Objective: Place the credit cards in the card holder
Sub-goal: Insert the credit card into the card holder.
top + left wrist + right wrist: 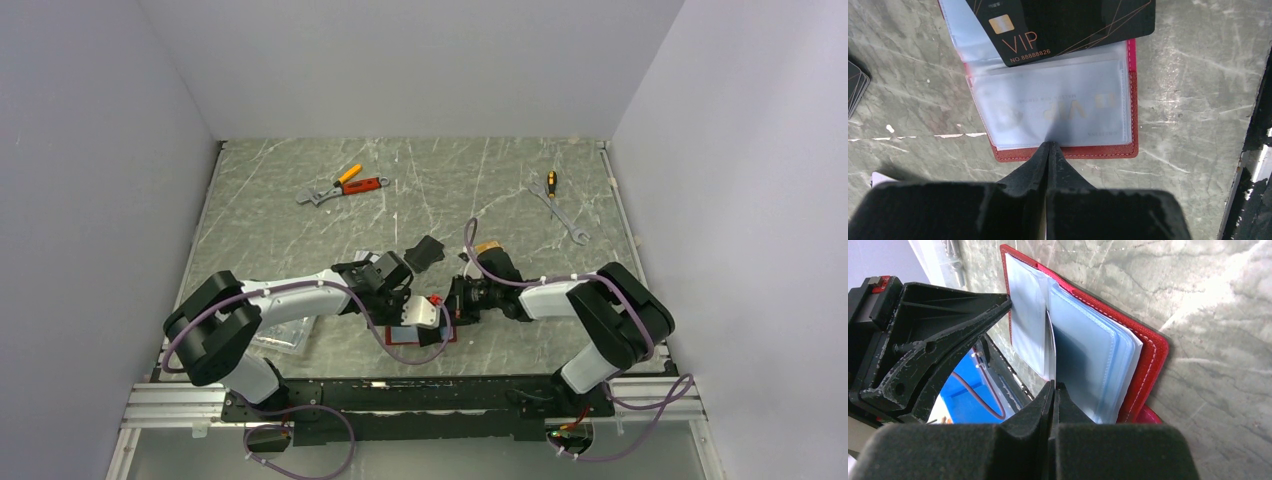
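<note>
- stack of dark cards (854,87): on the table (1198,100), off to the left of the left jaws, apart from them; only its edge is in view.
- left gripper (1049,146): jaws closed, fingertips together, tips right at the near edge of a clear sleeve. Cannot tell if they pinch the sleeve or just press on it.
- card holder (1134,110): red, lying open and flat on the table directly ahead of the left jaws, between the two grippers, with clear sleeve pages fanned out.
- sleeved card (1058,107): pale, with faint gold lettering, fully inside the sleeve just beyond the left fingertips.
- black VIP card (1073,20): tilted, lying across the far part of the holder, beyond the left jaws, not touching them.
- right gripper (1054,385): jaws shut tight, a thin clear sleeve leaf standing on edge runs down into the closed tips. The left gripper's fingertip sits at the sleeve edge just left of them.
- wrench (560,205): far beyond the right jaws, well apart.
</note>
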